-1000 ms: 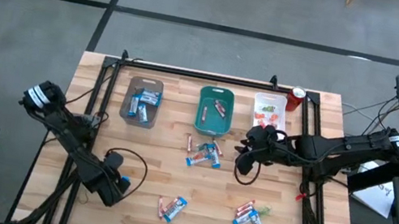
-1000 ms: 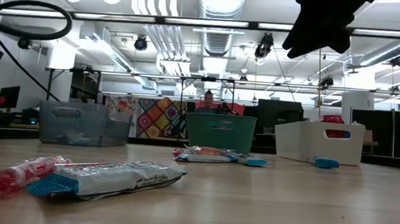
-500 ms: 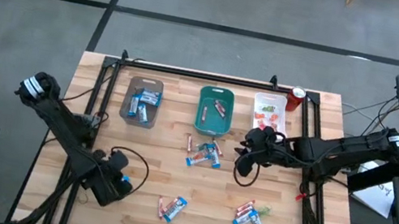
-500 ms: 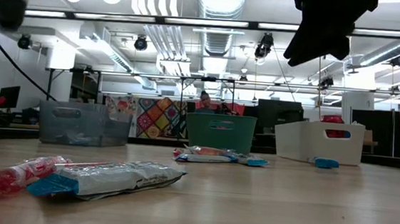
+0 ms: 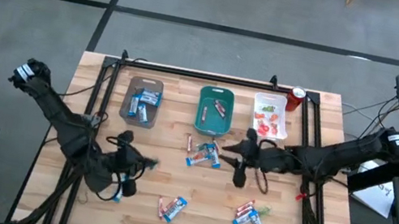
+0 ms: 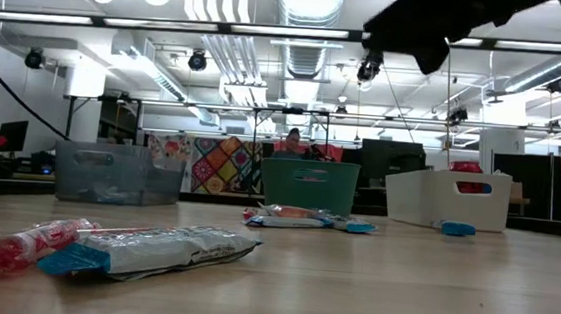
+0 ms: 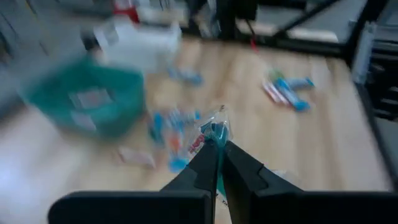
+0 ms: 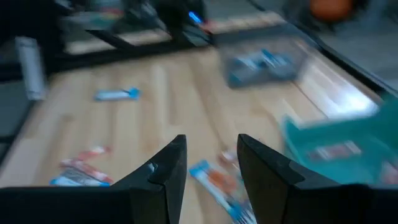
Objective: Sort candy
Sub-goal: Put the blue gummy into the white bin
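Candy lies in three groups on the wooden table: a middle cluster (image 5: 204,154), a pair near the front (image 5: 173,206) and a group at the front right (image 5: 251,217). My left gripper (image 5: 142,166) hovers above the table's left half, shut on one small blue-teal wrapped candy (image 7: 216,126). My right gripper (image 5: 241,167) hangs open and empty, right of the middle cluster; in its wrist view (image 8: 211,146) blue and red candy (image 8: 214,177) lies below it. My left gripper pinches the small blue-teal candy between its two fingertips (image 7: 208,152). The crinkled wrapper end (image 7: 219,119) sticks out past them. The fingers point slanting down toward the table's far right. The candy is lifted clear of the table.
Three trays stand in a row at the back: a grey-brown one (image 5: 142,102) holding blue wrappers, a teal one (image 5: 215,109) and a white one (image 5: 270,114) with red and green pieces. A red can (image 5: 296,98) stands beside the white tray. Black frame rails run along both sides.
My left gripper has risen from the table near the front left and swung round toward the middle of the table, turning at the wrist. My right gripper has tipped toward level, uncovering the near end of the white tray.
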`<move>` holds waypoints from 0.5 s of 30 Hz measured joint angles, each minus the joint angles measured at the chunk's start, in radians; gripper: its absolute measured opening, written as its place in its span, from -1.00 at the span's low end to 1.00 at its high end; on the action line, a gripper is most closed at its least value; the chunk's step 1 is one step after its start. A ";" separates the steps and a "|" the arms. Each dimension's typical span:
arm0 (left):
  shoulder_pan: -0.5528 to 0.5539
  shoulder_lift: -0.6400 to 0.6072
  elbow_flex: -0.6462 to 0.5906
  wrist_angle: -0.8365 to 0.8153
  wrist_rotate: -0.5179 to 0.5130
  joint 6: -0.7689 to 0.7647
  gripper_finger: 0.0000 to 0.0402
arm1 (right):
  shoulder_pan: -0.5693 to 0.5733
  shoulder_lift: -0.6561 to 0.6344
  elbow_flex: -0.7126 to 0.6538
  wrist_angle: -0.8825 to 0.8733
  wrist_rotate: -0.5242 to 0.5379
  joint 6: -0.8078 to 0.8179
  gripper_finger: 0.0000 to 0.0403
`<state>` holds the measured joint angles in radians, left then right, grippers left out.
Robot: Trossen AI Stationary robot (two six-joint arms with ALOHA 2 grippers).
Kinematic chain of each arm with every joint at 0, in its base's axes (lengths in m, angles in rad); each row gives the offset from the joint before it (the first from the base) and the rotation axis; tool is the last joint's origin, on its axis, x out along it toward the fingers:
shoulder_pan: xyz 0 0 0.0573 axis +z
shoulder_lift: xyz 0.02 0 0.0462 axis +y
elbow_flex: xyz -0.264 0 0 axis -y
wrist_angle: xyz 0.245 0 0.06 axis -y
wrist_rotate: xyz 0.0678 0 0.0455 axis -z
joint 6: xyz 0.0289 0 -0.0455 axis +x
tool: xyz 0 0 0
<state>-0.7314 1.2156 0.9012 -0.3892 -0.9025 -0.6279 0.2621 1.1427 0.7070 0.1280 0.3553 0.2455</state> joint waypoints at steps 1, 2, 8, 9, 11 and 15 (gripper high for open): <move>0.014 0.002 0.000 0.049 -0.027 0.082 -1.00 | 0.010 0.002 -0.033 0.089 -0.013 -0.030 -0.33; 0.031 0.006 0.000 0.106 -0.039 0.164 -1.00 | 0.022 0.009 -0.065 0.184 -0.016 -0.056 -0.33; 0.147 0.073 -0.006 0.410 0.126 0.531 -1.00 | 0.063 0.098 -0.178 0.600 -0.019 -0.160 -0.33; 0.169 0.087 -0.007 0.453 0.187 0.565 -1.00 | 0.067 0.121 -0.179 0.630 -0.018 -0.166 -0.33; 0.204 0.119 -0.012 0.522 0.292 0.603 -1.00 | 0.075 0.167 -0.172 0.666 -0.018 -0.176 -0.33; 0.251 0.196 -0.014 0.620 0.348 0.620 -1.00 | 0.085 0.263 -0.109 0.677 -0.018 -0.173 -0.33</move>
<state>-0.4801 1.4119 0.8875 0.2313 -0.5543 -0.0076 0.3471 1.4056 0.5979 0.8053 0.3369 0.0720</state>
